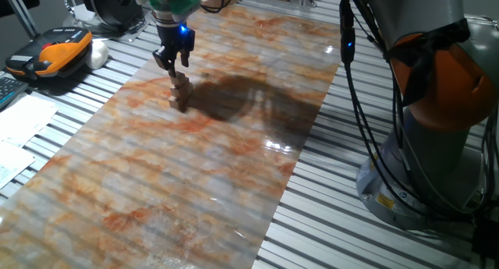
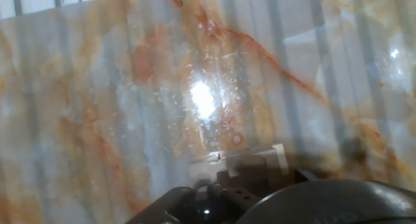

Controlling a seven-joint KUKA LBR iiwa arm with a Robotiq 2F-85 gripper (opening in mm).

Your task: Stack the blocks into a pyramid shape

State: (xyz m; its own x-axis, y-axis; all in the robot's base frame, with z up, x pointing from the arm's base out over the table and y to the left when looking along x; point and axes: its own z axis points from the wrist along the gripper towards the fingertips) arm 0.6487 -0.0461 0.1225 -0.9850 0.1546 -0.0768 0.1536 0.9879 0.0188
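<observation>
While I hang over the far left part of the marbled sheet (image 1: 195,160), my gripper (image 1: 173,61) sits just above the blocks (image 1: 180,93), which stand in a small, tight cluster on the sheet. From the fixed view the cluster looks taller than one cube, with at least one block resting on others, but the cubes are too small there for me to count them or to make out the exact layout. My fingertips point down at the top of the cluster; I cannot tell whether they touch it. My two fingers appear parted in the fixed view, with nothing visibly between them; my jaws stand about half open.

A blue light glows on my wrist. My shadow falls to the right of the cluster across the orange and grey veins of the sheet. The sheet lies on a slatted metal table (image 1: 366,245). At the far left edge sit an orange and black device (image 1: 58,52) and some papers (image 1: 19,121). My arm's orange and grey base (image 1: 437,113) stands at the right, with black cables (image 1: 366,105) hanging down beside it.

In the hand view I see mostly the glossy sheet with a bright glare spot, and dark parts of my own body along the bottom edge; the blocks are not clear there.
</observation>
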